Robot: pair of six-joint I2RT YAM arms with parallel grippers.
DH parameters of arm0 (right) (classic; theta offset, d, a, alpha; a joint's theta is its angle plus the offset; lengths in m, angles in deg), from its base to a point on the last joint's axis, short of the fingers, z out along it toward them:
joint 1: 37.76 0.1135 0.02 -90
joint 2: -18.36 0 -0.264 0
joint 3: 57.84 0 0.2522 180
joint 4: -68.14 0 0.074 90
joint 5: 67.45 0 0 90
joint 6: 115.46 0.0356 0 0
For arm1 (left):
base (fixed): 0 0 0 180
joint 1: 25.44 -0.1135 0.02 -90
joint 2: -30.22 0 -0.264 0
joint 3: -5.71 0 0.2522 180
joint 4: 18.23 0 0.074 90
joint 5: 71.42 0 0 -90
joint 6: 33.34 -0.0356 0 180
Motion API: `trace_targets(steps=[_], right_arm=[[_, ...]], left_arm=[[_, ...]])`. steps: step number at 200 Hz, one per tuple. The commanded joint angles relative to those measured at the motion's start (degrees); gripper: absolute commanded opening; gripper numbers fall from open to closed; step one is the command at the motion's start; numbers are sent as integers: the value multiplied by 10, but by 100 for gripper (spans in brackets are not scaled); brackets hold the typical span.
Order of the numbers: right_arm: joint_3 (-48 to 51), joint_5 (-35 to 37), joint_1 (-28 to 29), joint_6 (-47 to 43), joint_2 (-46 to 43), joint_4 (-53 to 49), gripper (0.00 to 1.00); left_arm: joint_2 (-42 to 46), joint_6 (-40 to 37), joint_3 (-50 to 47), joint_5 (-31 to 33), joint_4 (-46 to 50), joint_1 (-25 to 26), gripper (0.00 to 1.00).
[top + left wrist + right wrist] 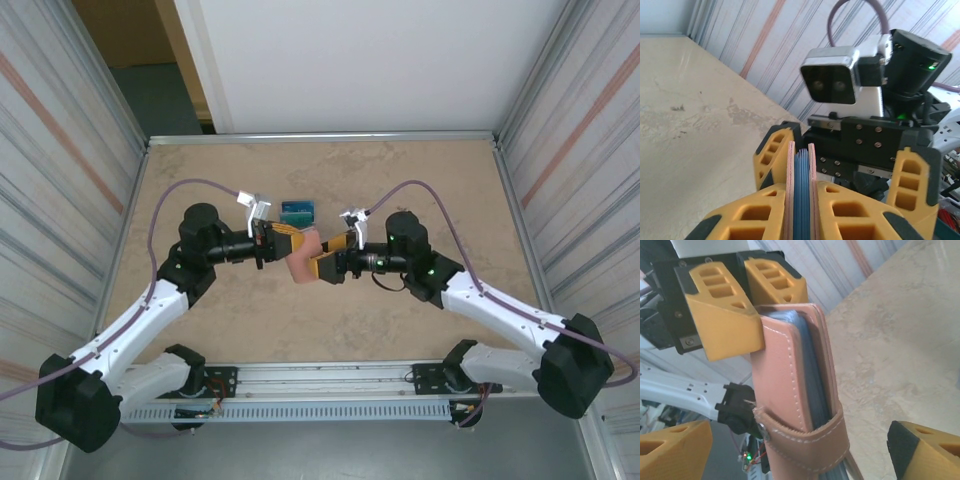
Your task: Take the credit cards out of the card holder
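Observation:
My left gripper is shut on the salmon-pink card holder and holds it above the middle of the table. In the left wrist view its yellow fingers clamp the two pink covers, with blue-grey ribbed layers between them. No credit cards can be seen among those layers. My right gripper faces the holder from the right, open. In the right wrist view its fingers stand wide on either side of the card holder. The holder's snap tab is wrapped across its lower edge.
A blue card and a teal card lie overlapping on the tan table just behind the grippers. Striped walls close in the left and right sides. A rail runs along the near edge.

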Motion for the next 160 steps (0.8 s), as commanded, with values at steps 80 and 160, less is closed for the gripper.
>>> trace_targets(steps=[80, 160], right_arm=[[-10, -54, -1, 28, 43, 65, 26], [4, 7, -15, 37, 18, 45, 0]], left_arm=[[-21, 34, 1, 12, -53, -1, 8], [-11, 48, 0, 68, -25, -4, 33]])
